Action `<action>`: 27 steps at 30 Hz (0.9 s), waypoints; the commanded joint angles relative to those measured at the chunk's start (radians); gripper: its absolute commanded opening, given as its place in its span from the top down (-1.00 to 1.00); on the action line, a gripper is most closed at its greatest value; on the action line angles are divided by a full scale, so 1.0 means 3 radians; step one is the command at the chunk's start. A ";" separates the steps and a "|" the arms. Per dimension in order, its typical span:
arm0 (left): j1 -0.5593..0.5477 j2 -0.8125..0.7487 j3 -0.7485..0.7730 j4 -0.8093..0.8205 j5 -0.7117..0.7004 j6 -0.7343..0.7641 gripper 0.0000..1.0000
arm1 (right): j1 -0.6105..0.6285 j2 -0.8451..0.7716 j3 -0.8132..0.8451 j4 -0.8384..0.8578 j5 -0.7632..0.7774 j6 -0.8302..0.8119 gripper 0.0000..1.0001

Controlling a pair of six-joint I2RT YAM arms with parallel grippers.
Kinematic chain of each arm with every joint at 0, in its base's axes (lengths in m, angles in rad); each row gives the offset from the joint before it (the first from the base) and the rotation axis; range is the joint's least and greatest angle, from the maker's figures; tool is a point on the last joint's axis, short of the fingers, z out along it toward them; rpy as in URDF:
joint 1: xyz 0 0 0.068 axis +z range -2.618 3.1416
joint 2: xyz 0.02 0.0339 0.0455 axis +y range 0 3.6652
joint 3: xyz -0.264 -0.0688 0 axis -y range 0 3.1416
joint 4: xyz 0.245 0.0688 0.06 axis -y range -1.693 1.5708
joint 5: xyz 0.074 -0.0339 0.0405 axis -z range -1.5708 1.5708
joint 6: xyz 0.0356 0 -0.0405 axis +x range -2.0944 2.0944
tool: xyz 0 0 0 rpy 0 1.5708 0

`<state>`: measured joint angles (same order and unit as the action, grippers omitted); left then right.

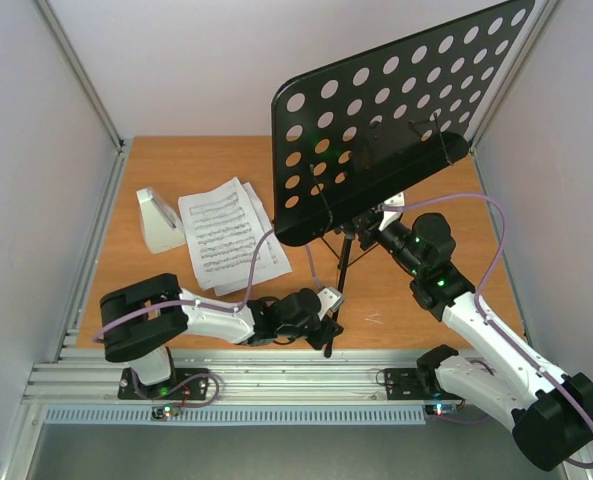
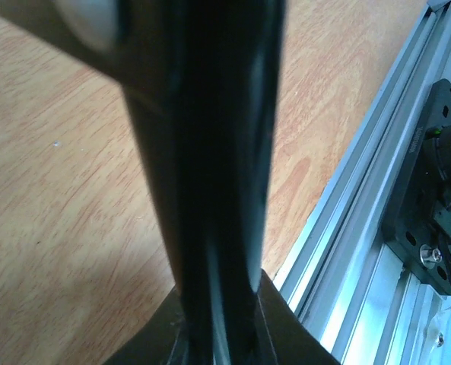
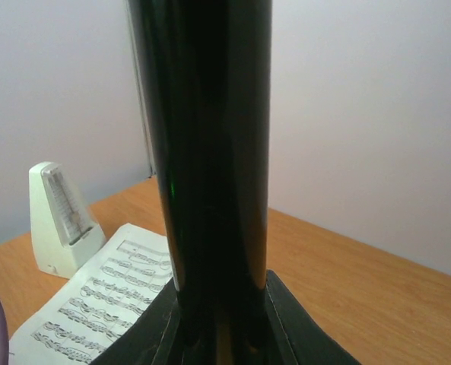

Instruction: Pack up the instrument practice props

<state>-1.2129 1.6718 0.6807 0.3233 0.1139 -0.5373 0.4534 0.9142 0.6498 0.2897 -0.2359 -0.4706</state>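
Black music stand (image 1: 396,130) is seen erected near the middle of the table (image 1: 176,160), its lower tube clasped by the left gripper (image 1: 328,305) and its shaft just under the perforated desk clasped by the right gripper (image 1: 376,222). Nothing is judged packed yet: the sheet-music pages (image 1: 221,235) lie loose at the left, the metronome (image 1: 159,220) just beside them, so folding and stowing are left.

Plain white walls (image 1: 176,60) enclose a wooden table (image 1: 191,160) edged in front by aluminium rails (image 1: 276,378).
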 commanded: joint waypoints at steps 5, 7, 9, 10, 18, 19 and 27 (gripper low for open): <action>0.0026 -0.0357 0.0213 -0.0035 -0.0754 0.0896 0.99 | -0.0019 -0.0067 0.0165 -0.0111 0.0055 0.0367 0.98; 0.0024 -0.0401 0.0263 -0.0074 -0.0805 0.1002 0.99 | -0.0024 -0.0088 0.0163 -0.0166 0.0037 0.0376 0.97; 0.0024 -0.0439 0.0310 -0.0092 -0.0837 0.1063 0.99 | -0.0019 -0.0098 0.0174 -0.0245 0.0018 0.0382 0.98; 0.0027 -0.0450 0.0331 -0.0088 -0.0848 0.1095 0.99 | -0.0020 -0.0101 0.0183 -0.0284 0.0012 0.0378 0.98; 0.0025 -0.0507 0.0518 -0.0070 -0.0907 0.1206 0.99 | -0.0019 -0.0103 0.0185 -0.0490 -0.0046 0.0384 0.98; 0.0027 -0.0520 0.0522 -0.0051 -0.0915 0.1215 0.99 | -0.0018 -0.0098 0.0183 -0.0521 -0.0064 0.0382 0.98; 0.0137 -0.0514 0.0599 0.0030 -0.0630 0.1182 0.99 | -0.0018 -0.0158 0.0136 -0.0707 -0.0258 0.0338 0.98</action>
<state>-1.1847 1.5902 0.7582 0.0761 -0.0387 -0.3561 0.4362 0.8669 0.6914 0.2028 -0.2142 -0.4282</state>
